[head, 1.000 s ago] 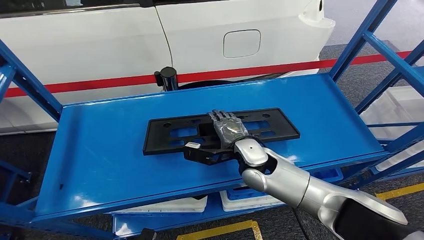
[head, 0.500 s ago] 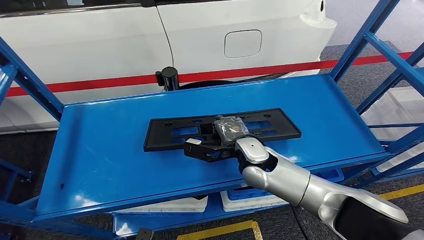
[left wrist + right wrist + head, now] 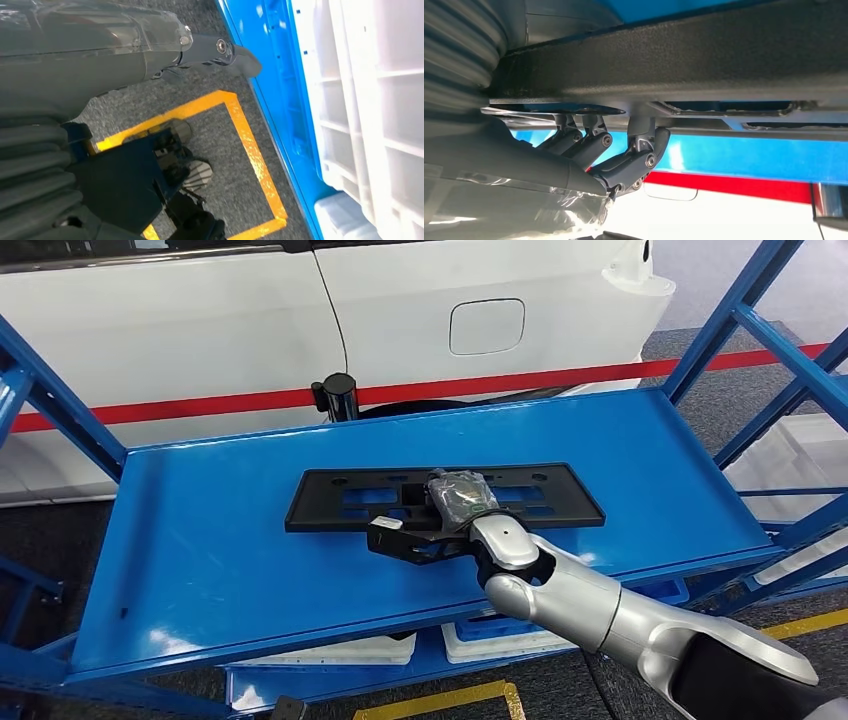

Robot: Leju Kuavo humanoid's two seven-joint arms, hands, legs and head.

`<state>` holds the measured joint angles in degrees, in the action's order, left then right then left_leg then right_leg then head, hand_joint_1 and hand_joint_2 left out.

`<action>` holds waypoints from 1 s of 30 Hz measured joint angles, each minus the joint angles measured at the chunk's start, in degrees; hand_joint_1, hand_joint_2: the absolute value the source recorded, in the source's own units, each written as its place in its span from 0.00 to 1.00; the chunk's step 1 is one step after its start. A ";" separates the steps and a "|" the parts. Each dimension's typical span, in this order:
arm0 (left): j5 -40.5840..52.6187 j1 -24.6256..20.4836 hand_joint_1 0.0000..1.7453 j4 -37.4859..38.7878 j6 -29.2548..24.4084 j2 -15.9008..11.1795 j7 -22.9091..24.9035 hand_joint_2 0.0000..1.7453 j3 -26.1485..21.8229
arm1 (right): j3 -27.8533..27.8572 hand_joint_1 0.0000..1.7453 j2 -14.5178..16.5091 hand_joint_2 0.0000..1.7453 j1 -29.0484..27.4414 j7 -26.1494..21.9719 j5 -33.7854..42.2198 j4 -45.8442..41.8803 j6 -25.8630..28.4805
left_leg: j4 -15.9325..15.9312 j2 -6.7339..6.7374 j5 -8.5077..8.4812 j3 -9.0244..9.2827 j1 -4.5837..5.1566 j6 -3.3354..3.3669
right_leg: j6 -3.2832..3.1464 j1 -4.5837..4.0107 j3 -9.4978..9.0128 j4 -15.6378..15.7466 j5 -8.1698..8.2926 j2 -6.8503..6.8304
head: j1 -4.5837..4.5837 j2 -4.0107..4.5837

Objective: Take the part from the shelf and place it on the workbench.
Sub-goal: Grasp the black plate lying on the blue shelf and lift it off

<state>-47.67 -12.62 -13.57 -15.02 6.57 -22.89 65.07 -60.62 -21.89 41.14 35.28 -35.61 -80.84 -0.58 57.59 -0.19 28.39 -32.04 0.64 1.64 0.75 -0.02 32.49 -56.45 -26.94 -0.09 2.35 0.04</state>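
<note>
From the head view, the long black part [image 3: 445, 496] lies flat across the blue shelf [image 3: 200, 550], and the right hand [image 3: 458, 498] sits over its middle with its fingers out of sight. The right wrist view supplies them: dark fingers [image 3: 624, 165] hook through a slot and curl around the part's bar [image 3: 704, 65], apparently a firm grip. The left hand [image 3: 85, 45] hangs above the grey floor [image 3: 225, 165], fingers seemingly extended and holding nothing.

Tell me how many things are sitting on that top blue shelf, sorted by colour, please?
Black: 1, the long flat plastic part, gripped by the robot's right hand.
Other colours: 0.
Total: 1 on the top blue shelf.
</note>
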 joint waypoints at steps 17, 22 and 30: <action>-0.33 1.00 0.00 0.17 -4.64 -0.48 7.93 1.00 -0.04 | 5.35 1.00 -4.70 1.00 4.71 2.55 -14.06 -17.19 1.98 | 0.00 0.10 0.02 -0.03 0.01 0.01 | 0.01 0.00 0.03 0.03 -0.01 0.00 | 0.00 0.00; -0.78 1.57 0.00 0.31 -5.43 -0.74 10.30 1.00 -0.08 | 8.93 1.00 -6.03 1.00 5.11 2.58 -18.07 -23.68 -0.02 | 0.04 0.01 0.04 -0.04 0.03 0.04 | 0.04 0.02 0.03 0.06 0.00 -0.02 | 0.00 0.00; -1.99 2.33 0.00 0.50 -7.28 -1.72 10.86 1.00 -0.45 | 13.50 1.00 -8.70 1.00 4.47 2.58 -20.62 -32.16 -0.74 | 0.13 -0.21 0.09 -0.05 0.55 0.56 | 0.76 0.54 -0.01 0.23 0.17 -0.05 | -0.04 0.00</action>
<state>-49.66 -10.29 -13.07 -22.31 4.85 -12.03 64.62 -47.12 -30.59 45.61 37.86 -56.23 -113.00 -1.32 57.72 -0.40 28.48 -32.09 1.19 2.20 1.51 0.52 32.48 -56.23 -26.77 -0.14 2.31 0.04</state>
